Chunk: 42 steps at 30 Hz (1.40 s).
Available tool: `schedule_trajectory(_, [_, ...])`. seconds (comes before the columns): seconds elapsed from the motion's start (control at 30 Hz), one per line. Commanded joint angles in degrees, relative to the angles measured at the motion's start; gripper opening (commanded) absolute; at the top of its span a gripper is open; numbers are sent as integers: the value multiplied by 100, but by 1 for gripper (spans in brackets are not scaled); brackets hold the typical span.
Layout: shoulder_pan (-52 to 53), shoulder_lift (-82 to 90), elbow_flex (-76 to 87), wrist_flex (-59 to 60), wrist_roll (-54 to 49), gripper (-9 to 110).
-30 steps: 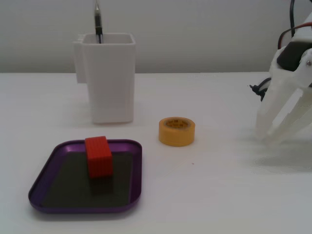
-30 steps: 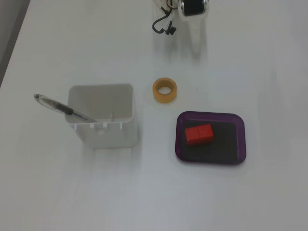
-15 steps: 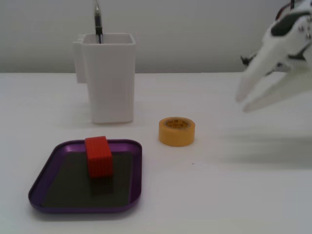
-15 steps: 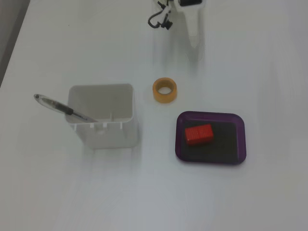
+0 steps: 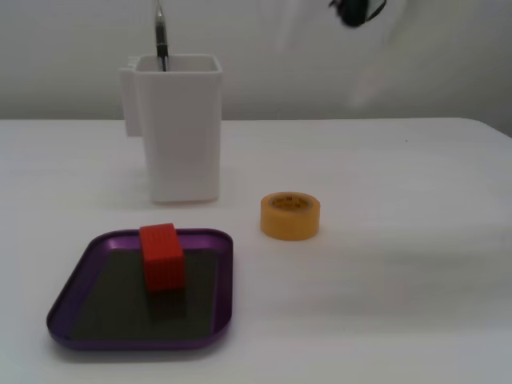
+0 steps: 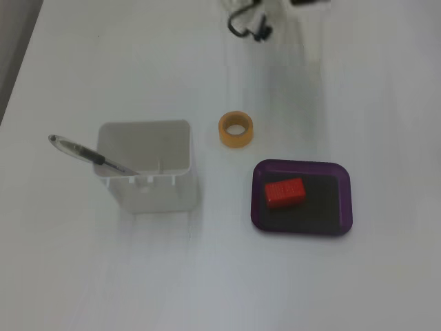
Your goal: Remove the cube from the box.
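Note:
The red ribbed cube (image 5: 162, 258) stands in the shallow purple tray (image 5: 230, 280), toward its far edge in a fixed view. In the other fixed view, from above, the cube (image 6: 284, 192) lies in the left half of the tray (image 6: 344, 207), on its dark bottom. Nothing touches the cube. Only a blurred white piece of the arm with a dark part (image 5: 356, 10) shows at the top edge, far from the tray. The gripper's fingers cannot be made out in either fixed view.
A tall white square container (image 5: 178, 128) holding a pen (image 5: 162, 36) stands behind the tray; from above the container (image 6: 158, 193) is left of the tray. A yellow tape roll (image 5: 290, 224) (image 6: 224, 131) sits beside them. A dark cable (image 6: 248, 27) lies at the top.

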Motion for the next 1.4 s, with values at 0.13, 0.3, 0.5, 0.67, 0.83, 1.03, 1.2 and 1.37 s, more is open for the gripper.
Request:
schedule_trajectory(0.13, [-70, -2927, -3094, 97, -26, 23])
schedule_trajectory(0.3, [0, -4377, -4359, 105, -264, 23])
schedule_trajectory(0.5, [492, -5300, -4904, 281, -624, 23])
schedule_trajectory(0.67, [949, -5616, -4948, 185, -905, 23])
schedule_trajectory(0.83, [1072, -5730, -4948, 185, -940, 23])
schedule_trajectory(1.03, [1011, -6038, -4948, -62, -896, 23])
schedule_trajectory(1.2, [1002, -6354, -4957, -149, -888, 23])
schedule_trajectory(1.37, [1002, -6460, -4957, -272, -923, 21])
